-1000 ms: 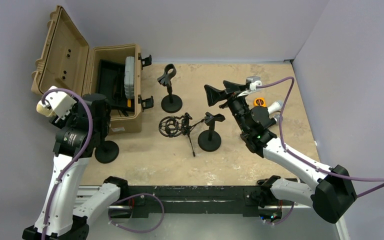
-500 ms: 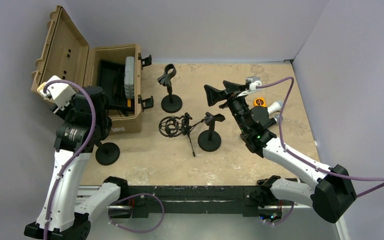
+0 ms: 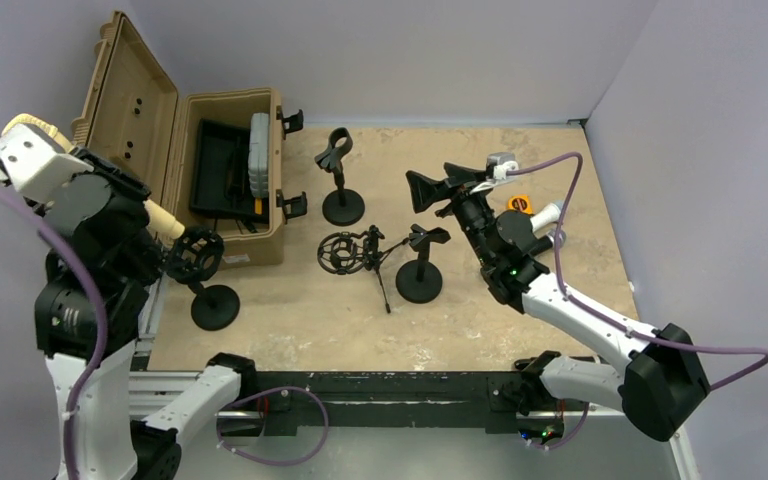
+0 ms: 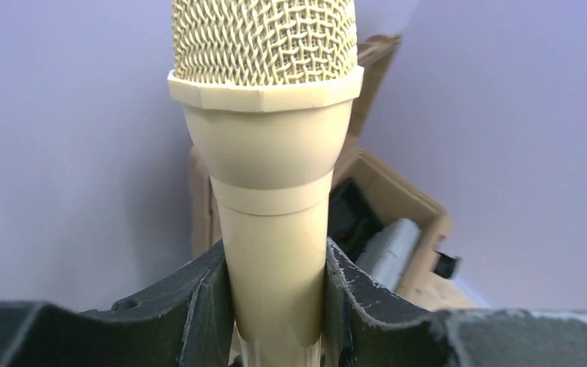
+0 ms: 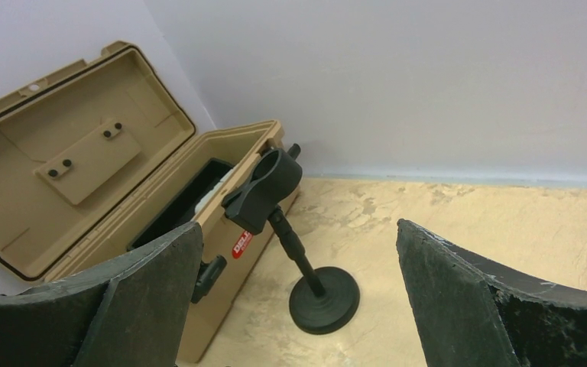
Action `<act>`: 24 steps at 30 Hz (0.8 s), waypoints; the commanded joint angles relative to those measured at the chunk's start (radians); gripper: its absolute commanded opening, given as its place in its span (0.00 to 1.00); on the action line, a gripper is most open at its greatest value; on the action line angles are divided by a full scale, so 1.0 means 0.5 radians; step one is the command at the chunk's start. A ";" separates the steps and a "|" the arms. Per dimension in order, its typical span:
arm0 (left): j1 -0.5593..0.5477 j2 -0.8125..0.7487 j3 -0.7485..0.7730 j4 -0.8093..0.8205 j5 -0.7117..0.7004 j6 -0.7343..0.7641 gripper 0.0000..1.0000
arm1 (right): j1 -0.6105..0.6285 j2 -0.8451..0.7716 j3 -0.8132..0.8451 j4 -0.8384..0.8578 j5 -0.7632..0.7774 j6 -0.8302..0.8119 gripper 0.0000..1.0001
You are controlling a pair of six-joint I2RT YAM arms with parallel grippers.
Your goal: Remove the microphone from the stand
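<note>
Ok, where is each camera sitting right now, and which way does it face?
Top external: fixed above and behind the bases, looking down on the beige tabletop; both arms show.
Left wrist: on the left gripper, facing the open tan hard case; its fingers clamp the cream mesh-headed microphone.
Right wrist: on the open right gripper, facing the empty black clip stand; both fingers frame it.
Shared: all three see the case; top and right wrist share the clip stand.

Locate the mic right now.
Far left of the top view: the microphone is clamped in the left end effector, beside the open case.
</note>
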 commanded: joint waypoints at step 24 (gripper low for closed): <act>-0.007 0.218 -0.639 1.072 3.621 -0.314 0.00 | 0.017 -0.155 0.270 -0.200 -1.167 0.098 0.96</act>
